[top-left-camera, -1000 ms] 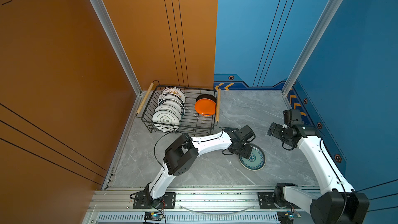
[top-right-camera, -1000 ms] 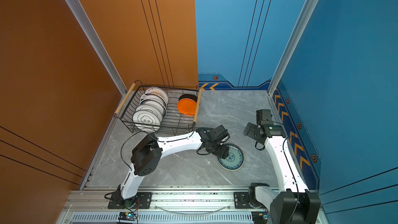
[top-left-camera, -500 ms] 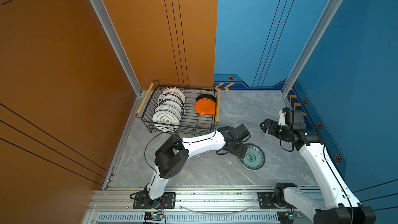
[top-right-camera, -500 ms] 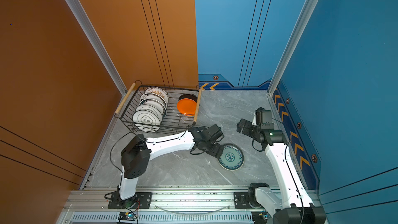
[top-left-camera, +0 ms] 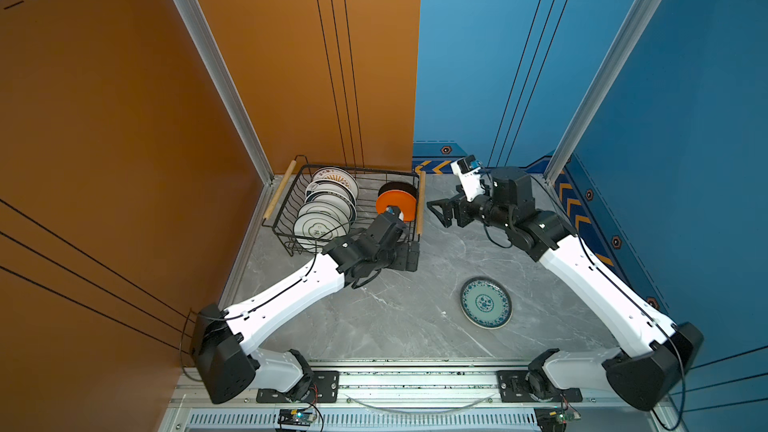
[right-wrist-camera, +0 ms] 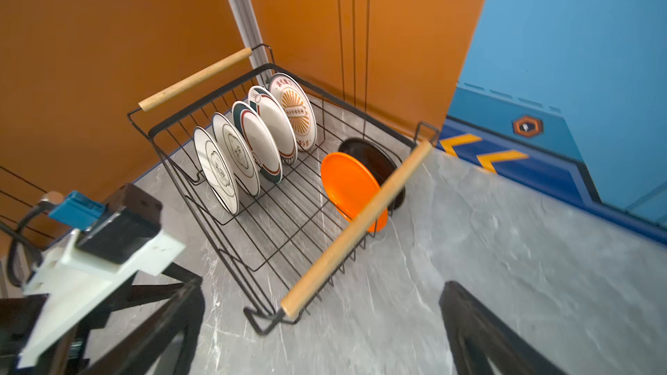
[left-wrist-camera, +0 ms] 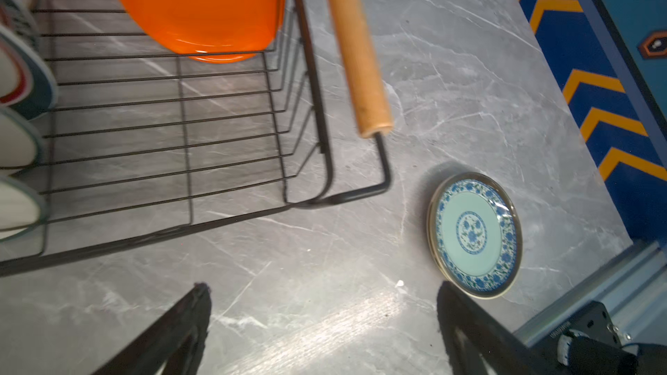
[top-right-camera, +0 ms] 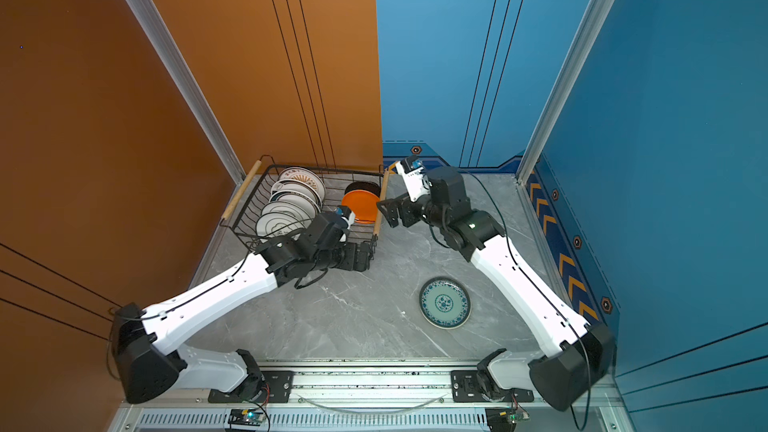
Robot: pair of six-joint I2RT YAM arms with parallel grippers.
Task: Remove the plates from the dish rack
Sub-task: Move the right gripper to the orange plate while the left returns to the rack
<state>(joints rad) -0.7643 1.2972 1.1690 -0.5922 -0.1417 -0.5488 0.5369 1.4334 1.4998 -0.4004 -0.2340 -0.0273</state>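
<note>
Hovering, jaws spread and empty, left hand (top-left-camera: 411, 257) has the dish rack (top-left-camera: 357, 169) just ahead; right hand (top-left-camera: 442, 213), equally spread, faces its handle (top-left-camera: 421, 205).

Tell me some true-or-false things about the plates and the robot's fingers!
1. A blue-patterned plate lies flat on the grey table, outside the dish rack. True.
2. The orange plate lies flat on the table. False: it stands on edge in the rack, in front of a black plate.
3. The left fingers hold a plate. False: they are open and empty.
4. Five pale plates stand in a row in the rack. True.
5. The right fingers are shut. False: they are open wide and empty, near the rack's wooden handle.
</note>
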